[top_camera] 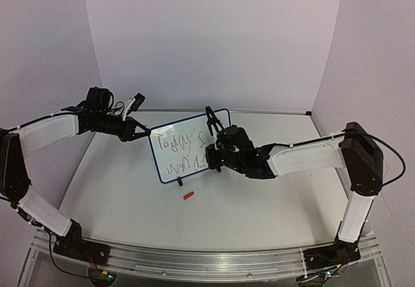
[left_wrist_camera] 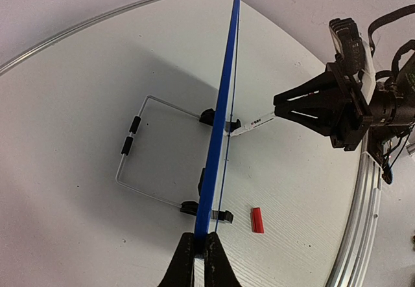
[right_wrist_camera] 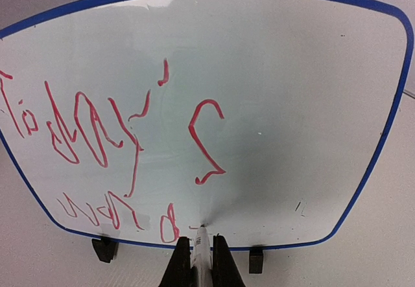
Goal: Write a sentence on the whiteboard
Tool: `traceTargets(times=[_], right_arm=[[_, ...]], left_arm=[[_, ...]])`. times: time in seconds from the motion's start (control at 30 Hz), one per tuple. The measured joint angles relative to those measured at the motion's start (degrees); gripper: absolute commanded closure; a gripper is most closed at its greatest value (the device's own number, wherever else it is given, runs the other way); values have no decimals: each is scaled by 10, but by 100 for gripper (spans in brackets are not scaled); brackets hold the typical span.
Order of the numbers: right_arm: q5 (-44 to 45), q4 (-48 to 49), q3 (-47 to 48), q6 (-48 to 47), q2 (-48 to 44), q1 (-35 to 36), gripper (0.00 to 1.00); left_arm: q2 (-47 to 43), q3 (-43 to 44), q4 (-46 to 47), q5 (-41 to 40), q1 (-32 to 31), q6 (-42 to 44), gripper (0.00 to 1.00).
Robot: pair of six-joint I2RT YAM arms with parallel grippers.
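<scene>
The left gripper (left_wrist_camera: 200, 256) is clamped on the left edge of the whiteboard (top_camera: 188, 141), likely to brace it against pen pressure. The board stands upright on the table (top_camera: 259, 203), propped by a wire stand (left_wrist_camera: 133, 146) behind it. The sentence (right_wrist_camera: 97, 128) runs in two red rows. The right gripper (right_wrist_camera: 196, 261) grips a marker (right_wrist_camera: 202, 243), its tip seemingly touching the lower row. A red cap (left_wrist_camera: 257, 219) lies in front, clear of both arms.
</scene>
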Motion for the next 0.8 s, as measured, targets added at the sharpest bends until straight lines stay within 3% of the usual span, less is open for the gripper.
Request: traceTargets(times=[0.8], right_arm=[[-16,7,0,-7,-9,1,100]], left_arm=[[0,0,0,0,0,0,100]])
